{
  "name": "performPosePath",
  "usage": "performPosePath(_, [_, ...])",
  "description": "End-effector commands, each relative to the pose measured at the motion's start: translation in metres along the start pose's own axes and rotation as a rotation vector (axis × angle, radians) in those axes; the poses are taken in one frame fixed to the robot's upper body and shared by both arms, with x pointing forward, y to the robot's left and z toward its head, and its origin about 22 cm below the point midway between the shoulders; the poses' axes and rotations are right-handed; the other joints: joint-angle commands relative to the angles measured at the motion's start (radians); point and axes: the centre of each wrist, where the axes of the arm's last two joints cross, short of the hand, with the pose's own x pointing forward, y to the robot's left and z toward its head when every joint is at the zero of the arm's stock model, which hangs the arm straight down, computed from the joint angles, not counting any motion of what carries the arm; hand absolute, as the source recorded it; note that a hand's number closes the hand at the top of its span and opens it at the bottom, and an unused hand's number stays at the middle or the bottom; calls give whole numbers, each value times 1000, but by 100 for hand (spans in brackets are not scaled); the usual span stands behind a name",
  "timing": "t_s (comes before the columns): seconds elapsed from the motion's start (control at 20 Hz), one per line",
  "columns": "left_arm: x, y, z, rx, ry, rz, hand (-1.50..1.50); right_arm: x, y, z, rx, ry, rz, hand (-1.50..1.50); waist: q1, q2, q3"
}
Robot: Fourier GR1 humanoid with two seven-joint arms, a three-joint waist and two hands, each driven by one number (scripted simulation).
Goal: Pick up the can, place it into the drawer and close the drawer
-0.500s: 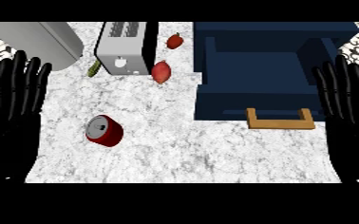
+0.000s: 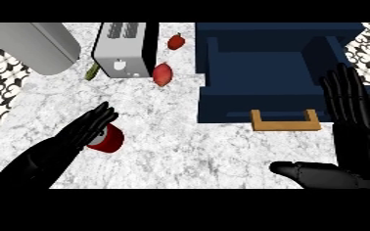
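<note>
A red can (image 2: 108, 141) stands upright on the marble counter at the lower left. My left hand (image 2: 86, 127) reaches over it with straight fingers, covering its upper left part; the fingers are not curled round it. The navy drawer (image 2: 217, 108) stands open at the upper right, its wooden handle (image 2: 285, 121) on the front edge facing me. My right hand (image 2: 345, 98) stays open at the right edge, fingers up, beside the drawer, with its thumb (image 2: 311, 172) low in view.
A silver toaster (image 2: 123, 49) stands at the back, with a red fruit (image 2: 162, 74) in front of it and another (image 2: 175, 41) beside it. A grey appliance (image 2: 36, 46) fills the upper left corner. A green item (image 2: 92, 71) peeks out left of the toaster.
My left hand has moved from the left edge inward and down onto the can. The right hand has shifted slightly inward. The can has not moved.
</note>
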Motion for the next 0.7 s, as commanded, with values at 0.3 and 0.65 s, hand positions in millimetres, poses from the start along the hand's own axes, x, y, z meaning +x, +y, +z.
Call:
performPosePath(0.3, [24,83,62,-194,124,56,-150,11,-10,26,-59,156,9,-150,10,-6,2])
performPosePath(0.65, [10,74,71,-138,185,119,-150,-8,-30,43,-43,163,24,-150,9,-5,3])
